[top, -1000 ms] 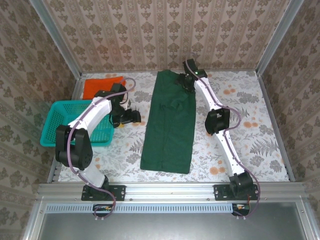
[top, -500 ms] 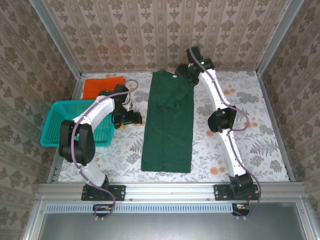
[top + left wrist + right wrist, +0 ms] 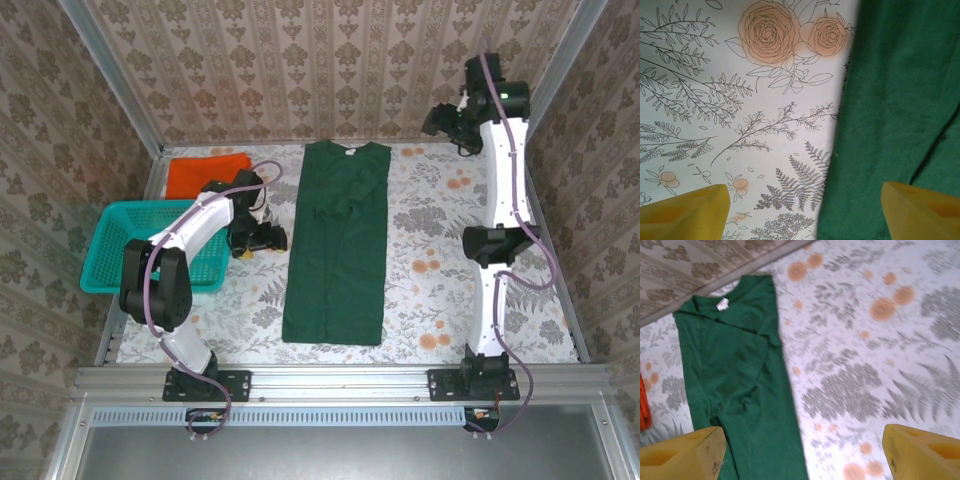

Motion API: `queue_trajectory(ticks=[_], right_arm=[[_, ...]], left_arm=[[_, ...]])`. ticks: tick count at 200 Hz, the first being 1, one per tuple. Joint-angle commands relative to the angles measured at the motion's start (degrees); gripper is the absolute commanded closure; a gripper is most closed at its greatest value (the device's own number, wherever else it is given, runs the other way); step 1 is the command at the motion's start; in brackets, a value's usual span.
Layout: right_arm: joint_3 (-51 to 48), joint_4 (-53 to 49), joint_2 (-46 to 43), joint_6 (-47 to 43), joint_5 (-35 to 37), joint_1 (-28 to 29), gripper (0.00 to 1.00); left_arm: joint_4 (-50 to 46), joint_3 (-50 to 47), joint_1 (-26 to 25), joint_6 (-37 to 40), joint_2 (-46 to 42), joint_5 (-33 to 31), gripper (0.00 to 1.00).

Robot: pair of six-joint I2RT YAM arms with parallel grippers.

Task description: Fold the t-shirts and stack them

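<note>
The left gripper's yellow fingers [image 3: 685, 212] stand wide apart with nothing between them, one over the flowered table cover [image 3: 740, 100] and the other over the dark green t-shirt [image 3: 900, 100], so the left gripper [image 3: 805, 186] straddles that shirt's left edge; whether either finger touches the cloth cannot be told. From the top camera the left gripper [image 3: 262, 238] sits low, just beside the left edge of the green t-shirt [image 3: 338, 250], about midway between its collar end and its hem. The right gripper's fingers [image 3: 685, 452] are also spread wide and hold nothing. The right gripper [image 3: 805, 432] looks down from a height on the collar end of the green t-shirt [image 3: 735, 370], where a small white label [image 3: 722, 302] shows at the neck. In the top view the right gripper [image 3: 445, 118] is lifted well clear, off to the right of and beyond the shirt's far right corner, with its arm stretched upright. The green t-shirt lies flat on the table [image 3: 440, 230] as a long narrow strip, sleeves turned in, collar at the far end and hem toward the arm bases. The orange t-shirt [image 3: 205, 172] lies well to the left of the green shirt's collar end, apart from it. The teal basket [image 3: 97, 250] stands to the left of the green shirt's middle, beyond the left gripper.
</note>
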Motion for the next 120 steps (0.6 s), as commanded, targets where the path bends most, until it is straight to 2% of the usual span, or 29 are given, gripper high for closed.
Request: queue_trajectory(ticks=[1,22,44,61,84,94,104,120], right_arm=[[-8.17,-12.29,-11.61,-2.88,-2.16,-3.31,0.17],[-19.45,-12.38,-21.98,-3.21,-3.27,-5.59,0.17],[-32.97,-12.38,-32.92,-3.39,1.70,-5.98,0.17],[-48.87,-9.11,-42.86,-2.12,4.41,-5.65,0.17],[-77.37,6.14,-60.78,4.63,-5.85,-4.05,0.22],[-89.32,13.43,-66.82,8.81,-11.31,-1.92,0.26],[-99.53,19.82,-70.47,15.00,-13.55,1.52,0.32],[-112.94,31.77,-72.32,24.39,-15.16,11.90,0.39]], left_arm=[[-1.09,0.97,-0.50,0.93,-2.15,0.35,0.21],[-0.88,0.44,-1.43,0.93,-3.23,0.28,0.21],[-0.72,-0.50,-2.18,0.79,-4.64,0.08,0.21],[-0.10,-1.86,-2.38,0.27,-6.03,0.55,0.21],[1.03,-3.75,-2.56,-0.62,-6.73,3.47,0.24],[1.70,-4.54,-2.88,-0.63,-6.87,5.42,0.26],[2.07,-5.61,-3.62,-0.23,-7.04,6.95,0.27],[1.65,-7.39,-4.96,0.66,-7.41,9.33,0.28]])
